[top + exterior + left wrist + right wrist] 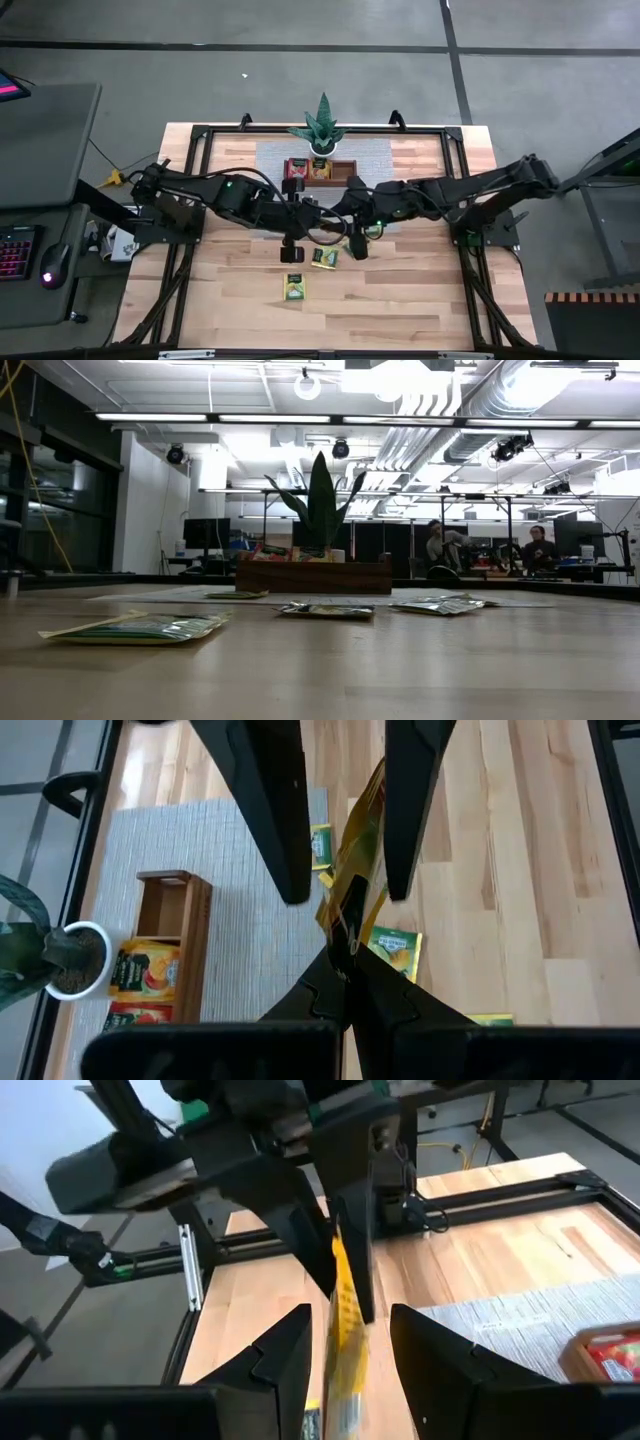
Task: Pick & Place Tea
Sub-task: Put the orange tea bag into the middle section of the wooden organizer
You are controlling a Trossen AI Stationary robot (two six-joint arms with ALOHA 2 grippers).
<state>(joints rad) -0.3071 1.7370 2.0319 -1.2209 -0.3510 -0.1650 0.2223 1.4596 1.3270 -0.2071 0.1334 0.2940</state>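
Note:
My left gripper [345, 960] is shut on a yellow tea packet [352, 870] in mid-air over the table's middle [318, 230]. My right gripper [350, 1320] faces it, open, one finger on each side of the packet [345, 1340] without touching it. More green and yellow packets lie flat on the wood [323, 258] [293, 288] [135, 628]. The brown wooden tray [345, 172] sits on a grey mat at the far side, with red and orange packets [135, 970] in it. Neither gripper shows in the low view. My left gripper pinches the yellow packet between its two fingers by one end [347, 935]. The fingers come from the table's left, and the packet sticks out past the fingertips toward the right arm. It is lifted clear of the table, edge-on between the right gripper's open fingers [285, 870].
A small potted plant [322, 130] stands just beyond the tray at the far edge. A dark metal frame [455, 160] runs along the table's sides. The near half of the table [400, 300] is wood with packets on it. People [440, 545] sit far back in the room.

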